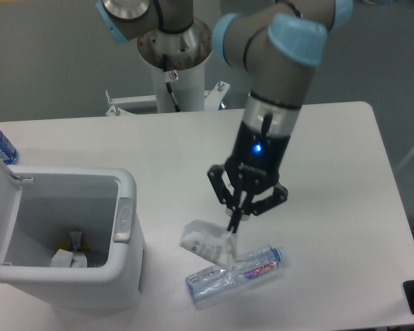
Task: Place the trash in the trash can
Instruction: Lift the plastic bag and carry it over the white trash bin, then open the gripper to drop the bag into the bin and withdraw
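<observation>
while the arm points down at a slant, its gripper (232,224) pinches the wrapper (205,241) above the table (345,172); the fingertips blur together.

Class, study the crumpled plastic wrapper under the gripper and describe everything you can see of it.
The wrapper is a whitish, translucent sheet of thin crumpled plastic with faint dark print. It hangs from the shut gripper, pinched at its upper right edge and lifted off the table. Its lower part overlaps the crushed bottle in this view; contact cannot be told.
</observation>
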Robot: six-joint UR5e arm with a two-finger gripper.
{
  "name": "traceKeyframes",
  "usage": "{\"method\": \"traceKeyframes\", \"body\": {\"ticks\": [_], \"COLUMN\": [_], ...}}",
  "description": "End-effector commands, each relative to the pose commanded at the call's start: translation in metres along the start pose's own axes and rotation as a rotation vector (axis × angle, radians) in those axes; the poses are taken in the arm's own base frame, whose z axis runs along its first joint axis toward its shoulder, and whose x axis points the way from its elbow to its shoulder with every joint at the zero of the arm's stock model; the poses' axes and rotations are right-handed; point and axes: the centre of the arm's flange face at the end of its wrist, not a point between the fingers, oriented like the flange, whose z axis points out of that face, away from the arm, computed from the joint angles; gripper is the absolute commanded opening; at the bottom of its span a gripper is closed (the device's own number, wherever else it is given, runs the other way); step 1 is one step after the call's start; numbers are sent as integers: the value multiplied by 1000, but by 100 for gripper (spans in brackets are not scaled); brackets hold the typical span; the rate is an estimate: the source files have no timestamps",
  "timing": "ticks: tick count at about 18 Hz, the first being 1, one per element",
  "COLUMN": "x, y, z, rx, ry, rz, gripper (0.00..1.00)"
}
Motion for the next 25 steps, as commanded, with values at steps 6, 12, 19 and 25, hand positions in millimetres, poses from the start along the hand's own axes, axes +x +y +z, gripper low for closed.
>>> {"method": "traceKeyframes", "body": {"ticks": [6,12,19,25], "x": [78,121,100,27], "y": [-26,-25,-18,-30], "z": [11,39,59,12], "rx": [7,-24,-40,61], "ry": [75,149,141,29], "rz": [30,7,-71,-189], "gripper": [0,30,100,100]}}
